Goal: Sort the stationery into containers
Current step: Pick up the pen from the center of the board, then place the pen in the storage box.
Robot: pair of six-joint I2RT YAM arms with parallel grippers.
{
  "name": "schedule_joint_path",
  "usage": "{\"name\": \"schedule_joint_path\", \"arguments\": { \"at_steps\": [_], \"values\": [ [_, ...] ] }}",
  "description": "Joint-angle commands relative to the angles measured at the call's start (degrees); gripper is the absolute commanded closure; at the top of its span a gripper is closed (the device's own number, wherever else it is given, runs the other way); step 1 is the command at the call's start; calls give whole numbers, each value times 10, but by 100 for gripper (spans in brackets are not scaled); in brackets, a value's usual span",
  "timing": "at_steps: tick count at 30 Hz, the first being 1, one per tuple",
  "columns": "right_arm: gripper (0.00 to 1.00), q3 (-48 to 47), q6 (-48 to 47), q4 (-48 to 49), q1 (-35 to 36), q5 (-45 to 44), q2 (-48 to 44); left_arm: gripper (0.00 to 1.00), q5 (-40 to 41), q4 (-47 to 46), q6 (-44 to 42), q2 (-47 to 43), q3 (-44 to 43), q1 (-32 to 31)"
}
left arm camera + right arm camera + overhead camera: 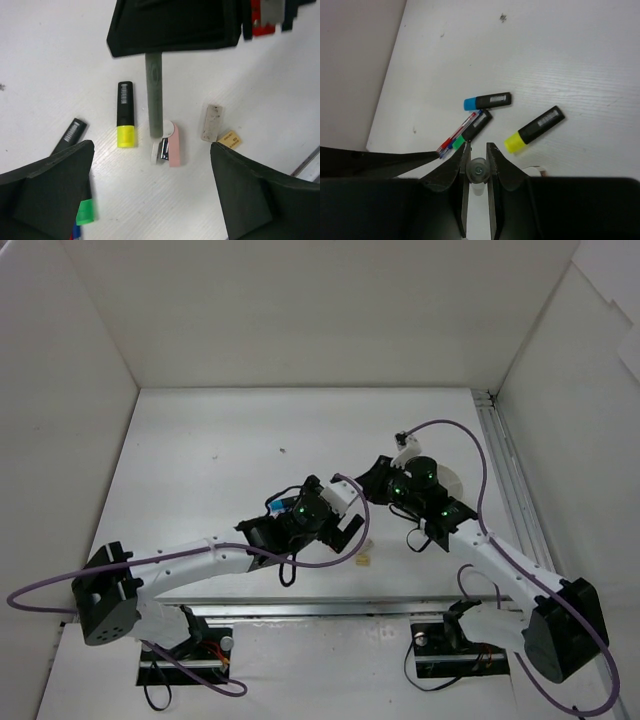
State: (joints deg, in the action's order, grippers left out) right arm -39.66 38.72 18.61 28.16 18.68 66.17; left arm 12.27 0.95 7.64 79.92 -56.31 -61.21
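Right fingers (451, 172) were clenched on a pale stick (155, 95), its lower end well above the pink eraser (175, 146) on the counter (45, 55). A yellow highlighter (126, 116) lay beside that on one side, a grey eraser (212, 123) and a tan eraser (230, 139) on the other. Farther off lay a green highlighter (472, 130), a blue highlighter (487, 101) and thin pens (454, 135). Left fingers (50, 185) were spread wide above the counter, grasping nothing.

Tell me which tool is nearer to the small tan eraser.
Left. The tan eraser lies just off one finger of the open left tool; the right tool, shut on the stick, is farther up the table.
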Motion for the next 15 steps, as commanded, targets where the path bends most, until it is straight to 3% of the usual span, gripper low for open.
{"name": "schedule_joint_path", "arguments": {
  "at_steps": [1, 6, 9, 15],
  "values": [
    [100, -51, -71, -32, -3, -118, -56, 0, -6, -38, -4, -55, 10, -5],
    [100, -72, -140, -103, -2, -349, -104, 0, -45, -26, 45, -98, 55, 67],
    [100, -74, -174, -105, -10, -433, -113, 0, -108, -44, 69, -124, 93, 114],
    [100, -82, -210, -99, -51, -481, -83, 0, -205, -49, 95, -126, 120, 175]
  ]
}}
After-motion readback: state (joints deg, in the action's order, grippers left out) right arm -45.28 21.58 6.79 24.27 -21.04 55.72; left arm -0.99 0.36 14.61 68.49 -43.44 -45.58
